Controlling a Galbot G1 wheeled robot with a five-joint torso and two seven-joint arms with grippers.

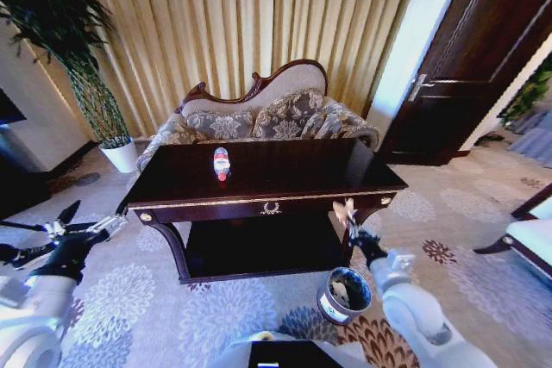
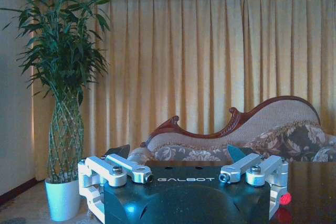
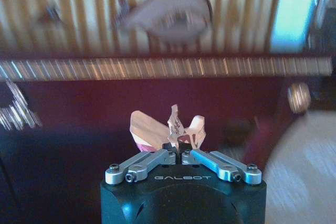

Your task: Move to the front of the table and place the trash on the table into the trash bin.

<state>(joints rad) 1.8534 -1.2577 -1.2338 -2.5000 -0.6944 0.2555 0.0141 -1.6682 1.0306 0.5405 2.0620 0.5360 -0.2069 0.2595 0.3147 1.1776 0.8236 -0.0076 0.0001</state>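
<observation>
The dark-brown table (image 1: 293,170) stands in front of me, with the clear red-capped bottle (image 1: 222,163) lying on its top towards the left. My right gripper (image 1: 351,223) is shut on a white and beige paper wad (image 1: 343,208), low by the table's front right corner and above the trash bin (image 1: 328,303). The right wrist view shows the wad (image 3: 168,129) pinched between the shut fingers (image 3: 180,149), with the table's gold-trimmed edge (image 3: 157,68) behind. My left gripper (image 1: 86,221) hangs open off the table's left end, fingers spread wide (image 2: 179,153).
A carved floral sofa (image 1: 259,114) sits behind the table before tall curtains. A potted plant in a white pot (image 1: 121,154) stands at the left. A dark door (image 1: 466,66) is at the right, and a chair's edge (image 1: 530,239) at the far right. Patterned carpet surrounds the table.
</observation>
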